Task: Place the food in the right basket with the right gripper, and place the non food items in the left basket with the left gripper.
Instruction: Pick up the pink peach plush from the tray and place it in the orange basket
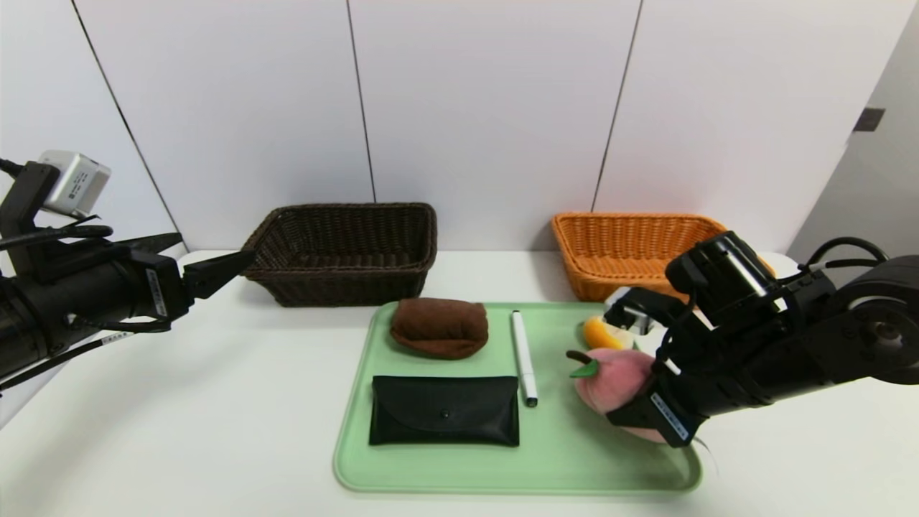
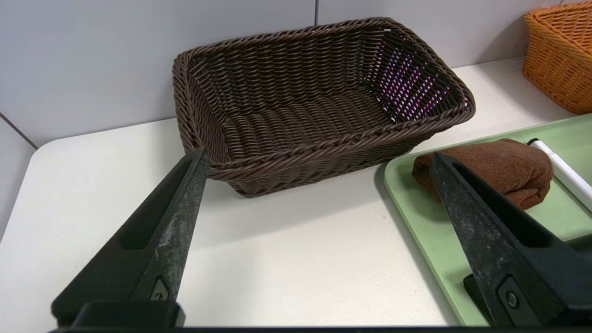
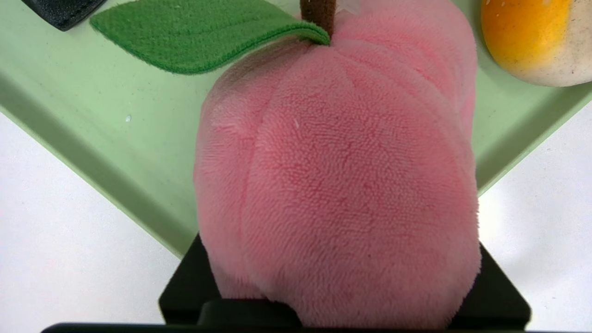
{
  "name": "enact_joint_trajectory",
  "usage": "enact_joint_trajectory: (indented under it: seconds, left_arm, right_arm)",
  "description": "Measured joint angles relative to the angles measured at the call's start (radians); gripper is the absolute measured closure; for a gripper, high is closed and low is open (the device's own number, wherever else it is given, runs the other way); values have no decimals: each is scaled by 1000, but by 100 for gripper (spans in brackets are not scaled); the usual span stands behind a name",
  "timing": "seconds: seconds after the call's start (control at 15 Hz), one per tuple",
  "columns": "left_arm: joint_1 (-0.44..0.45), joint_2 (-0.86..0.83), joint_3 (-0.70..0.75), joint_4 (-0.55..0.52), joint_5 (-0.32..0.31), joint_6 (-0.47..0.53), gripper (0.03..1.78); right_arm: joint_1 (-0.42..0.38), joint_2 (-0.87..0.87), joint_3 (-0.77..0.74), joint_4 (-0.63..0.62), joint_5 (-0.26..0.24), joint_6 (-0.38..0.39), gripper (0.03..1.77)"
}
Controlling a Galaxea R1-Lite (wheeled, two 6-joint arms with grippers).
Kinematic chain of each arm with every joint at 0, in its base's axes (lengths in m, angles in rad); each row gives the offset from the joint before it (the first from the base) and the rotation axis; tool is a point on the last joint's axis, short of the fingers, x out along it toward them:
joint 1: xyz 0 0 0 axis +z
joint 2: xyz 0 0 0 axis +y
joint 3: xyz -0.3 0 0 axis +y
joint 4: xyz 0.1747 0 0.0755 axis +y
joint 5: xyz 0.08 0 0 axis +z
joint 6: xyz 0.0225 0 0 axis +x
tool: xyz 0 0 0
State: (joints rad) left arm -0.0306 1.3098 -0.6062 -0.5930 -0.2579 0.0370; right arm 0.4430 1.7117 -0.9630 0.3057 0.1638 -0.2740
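White table, panelled wall; right end effector apparently grips peach; left open.

My black right gripper at four o'clock is closing around the peach; my black left gripper at nine o'clock hovers, jaws spread.

Your left gripper spread wide above the white table, facing the dark brown basket, brown cloth and white pen on the green tray beside it, orange basket beyond.
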Motion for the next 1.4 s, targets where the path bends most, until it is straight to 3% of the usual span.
enact_joint_trajectory:
  seconds: [0.33, 0.67, 1.0, 1.4]
  left_arm:
    - [0, -11, 16, 0, 0, -1, 12]
    - [0, -17, 25, 0, -1, -2, 12]
    - [0, -20, 34, -19, -1, -3, 12]
    - [0, -15, 34, -61, -2, -28, 12]
  right_arm:
    - [7, -85, -8, 13, 19, -4, 104]
    - [-1, -267, -50, 21, 96, 7, 104]
    - [-173, -267, -218, -54, 103, 6, 104]
    - [-386, -22, -384, -273, 100, 9, 104]
